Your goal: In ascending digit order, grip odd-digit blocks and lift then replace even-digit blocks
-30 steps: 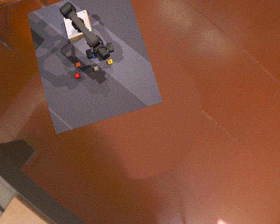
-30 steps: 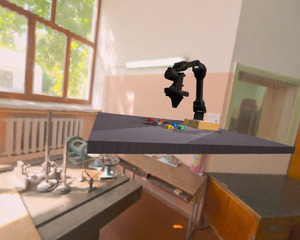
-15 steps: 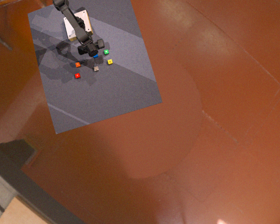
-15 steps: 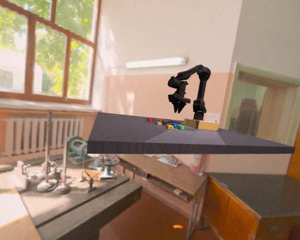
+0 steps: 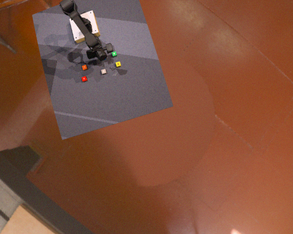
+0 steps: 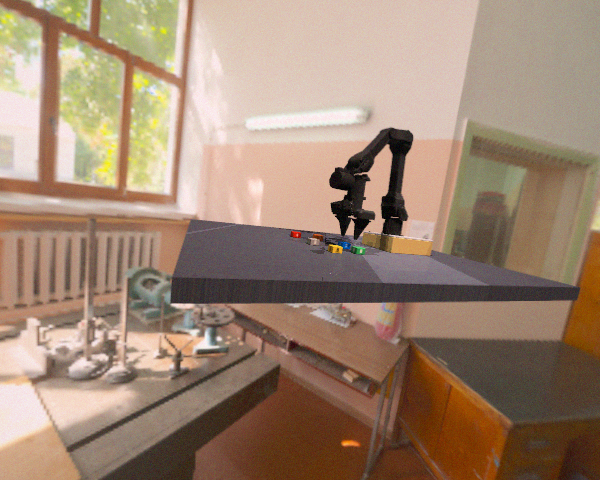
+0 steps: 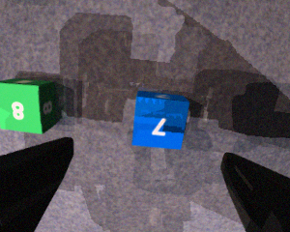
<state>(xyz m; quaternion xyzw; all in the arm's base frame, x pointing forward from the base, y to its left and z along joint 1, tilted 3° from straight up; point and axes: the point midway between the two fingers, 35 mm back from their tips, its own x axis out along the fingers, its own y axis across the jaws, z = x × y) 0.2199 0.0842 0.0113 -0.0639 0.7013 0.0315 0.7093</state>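
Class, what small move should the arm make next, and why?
Probably ease the open jaws down around the blue block: it shows an odd 7, lies ahead between the fingertips, and the green 8, which comes later, sits outside them.

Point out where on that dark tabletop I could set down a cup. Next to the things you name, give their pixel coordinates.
The near stretch of tabletop point(image 6: 269, 266), between the yellow block point(image 5: 118, 64) point(image 6: 335, 249) and the front edge, looks bare. So does the part beyond the red block point(image 5: 84, 79) point(image 6: 295, 234), away from the arm's base. It's crowded under the gripper point(image 6: 351, 237) point(image 7: 149, 147), around the blue block point(image 6: 344, 245) point(image 7: 160, 120).
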